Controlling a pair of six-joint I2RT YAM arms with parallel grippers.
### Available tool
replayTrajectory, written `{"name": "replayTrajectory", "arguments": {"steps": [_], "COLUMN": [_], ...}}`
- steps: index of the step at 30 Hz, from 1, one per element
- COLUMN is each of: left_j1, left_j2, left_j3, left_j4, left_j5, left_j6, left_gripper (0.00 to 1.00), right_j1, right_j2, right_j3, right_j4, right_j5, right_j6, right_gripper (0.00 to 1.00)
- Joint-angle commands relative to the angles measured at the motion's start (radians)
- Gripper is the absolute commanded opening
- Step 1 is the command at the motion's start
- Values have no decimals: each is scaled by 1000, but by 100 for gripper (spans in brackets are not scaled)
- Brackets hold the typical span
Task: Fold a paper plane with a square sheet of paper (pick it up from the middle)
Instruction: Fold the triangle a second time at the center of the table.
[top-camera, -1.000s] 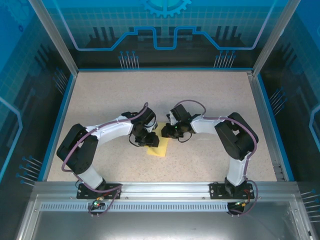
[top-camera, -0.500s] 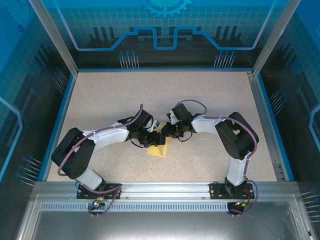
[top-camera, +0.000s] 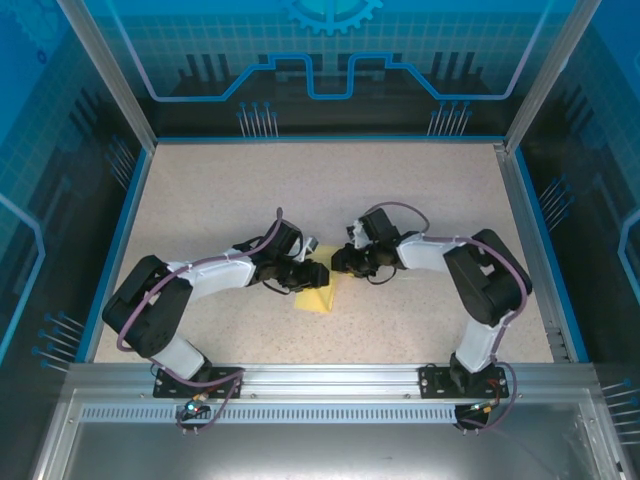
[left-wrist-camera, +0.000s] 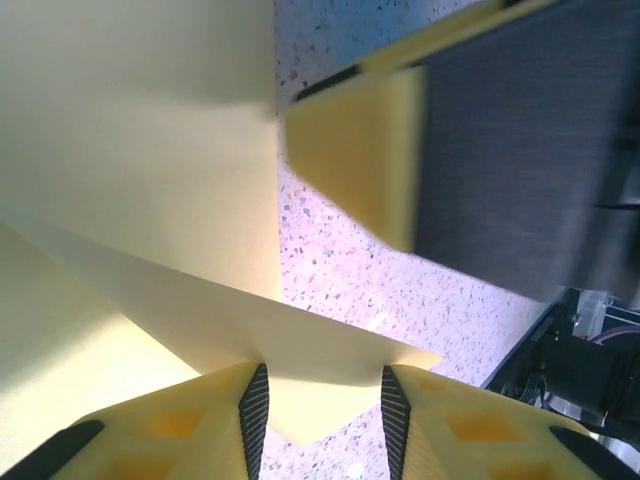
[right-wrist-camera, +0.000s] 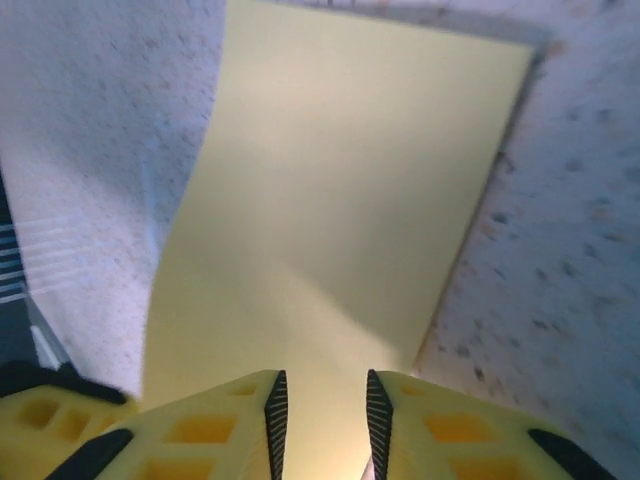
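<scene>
Speckled worktop (top-camera: 430, 200) holds the light, floppy sheet of paper (top-camera: 318, 298) near its middle, my left fingers (left-wrist-camera: 170, 430) and right fingers (right-wrist-camera: 210, 425) parted astride its edges, where I'd pinch gently.

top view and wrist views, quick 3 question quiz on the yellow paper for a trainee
1. True or false: the yellow paper lies against the far edge of the table.
2. In the right wrist view, the paper runs: A) up between the fingers of the right claw; B) wholly left of them; C) wholly right of them.
3. Fill in: the jaws of the left claw and of the right claw stand ___.

Key
1. False: it lies nearer the arms, between the two claws.
2. A
3. Open, with a gap showing between the pads.
</scene>
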Motion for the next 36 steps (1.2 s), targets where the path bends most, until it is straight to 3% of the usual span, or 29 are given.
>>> {"name": "replayTrajectory", "arguments": {"steps": [1, 7, 14, 36], "left_j1": [8, 12, 11, 13], "left_j2": [14, 32, 40, 66], "left_j3": [-6, 2, 9, 40], "left_j4": [6, 4, -1, -17], "left_j5": [16, 15, 14, 16], "left_j6": [19, 20, 20, 11], "left_gripper": [37, 33, 28, 24], "right_j1": [-31, -48, 18, 53], "right_j2": [-101, -161, -135, -83], "right_j3": [-49, -121, -108, -86], "right_j4": [49, 54, 21, 6], "right_j5": [-36, -70, -105, -102], "right_j6": [-11, -59, -120, -141], "right_gripper": [38, 42, 40, 24]}}
